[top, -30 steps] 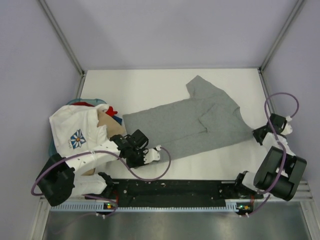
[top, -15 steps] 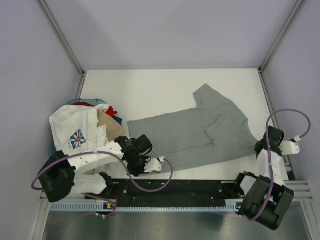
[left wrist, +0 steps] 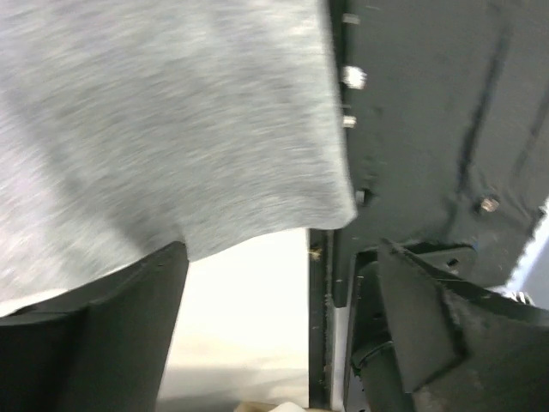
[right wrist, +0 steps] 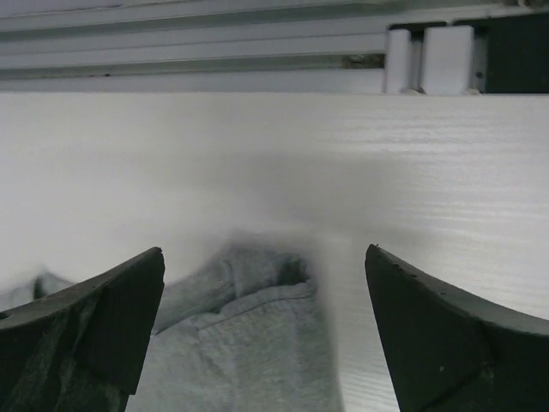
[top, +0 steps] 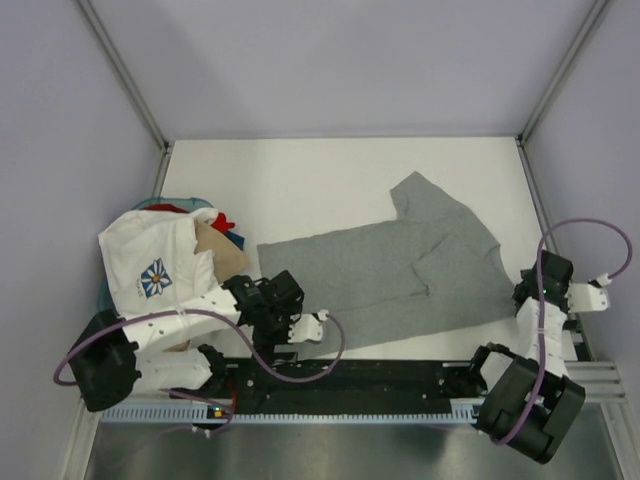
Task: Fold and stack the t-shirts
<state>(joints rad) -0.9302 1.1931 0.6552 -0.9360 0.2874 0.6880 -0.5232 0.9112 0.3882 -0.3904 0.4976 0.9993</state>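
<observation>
Step in hand, prob.: grey tee (top: 390, 275) is laid out and the fold comes next. To do it well, grip low at the cloth edges w/ both sides at once. Lift little, keep the fabric taut, and smooth the mid wrinkle first.

Left claw (top: 305, 330) is wide open and holds nothing. It sits over the tee's near-left corner, by the black rail (top: 350, 375). Right claw (top: 530, 288) is also wide open and empty, at the tee's right end, w/ the cloth edge bunched just under it.

Tee lies spread across mid desk (top: 300, 180), slanting, one sleeve pointing to the far side. It's plain heather-grey and soft. Other tees are heaped at the desk's left: white tee (top: 150, 260) w/ flower print on top, tan tee (top: 222, 258) peeking out.
</observation>
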